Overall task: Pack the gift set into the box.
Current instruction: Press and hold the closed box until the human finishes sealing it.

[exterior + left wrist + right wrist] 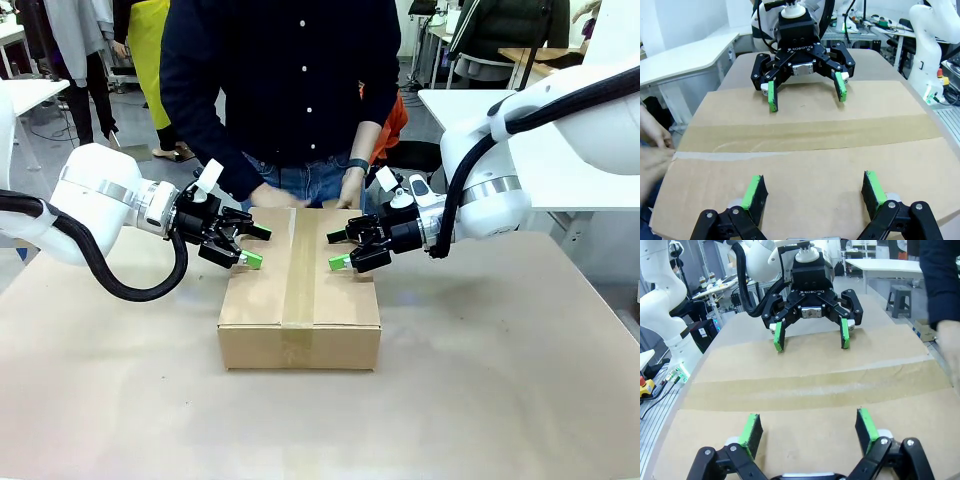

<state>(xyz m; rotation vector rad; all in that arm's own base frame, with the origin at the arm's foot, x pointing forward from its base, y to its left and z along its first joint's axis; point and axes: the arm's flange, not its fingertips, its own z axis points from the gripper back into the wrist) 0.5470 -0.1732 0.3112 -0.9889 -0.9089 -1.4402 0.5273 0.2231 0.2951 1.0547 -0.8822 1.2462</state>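
Observation:
The box stands in the middle of the table, its top flaps shut and a strip of tape running along the seam. The gift set is hidden. My left gripper is open over the left flap, fingers pointing toward the centre; the left wrist view has it low above the cardboard. Facing it, my right gripper is open over the right flap, also seen as. Nothing sits between either pair of fingers. The person's hands rest at the box's far edge.
The person stands close against the far side of the table. White tables stand at the back right and back left. Bare tabletop surrounds the box in front and on both sides.

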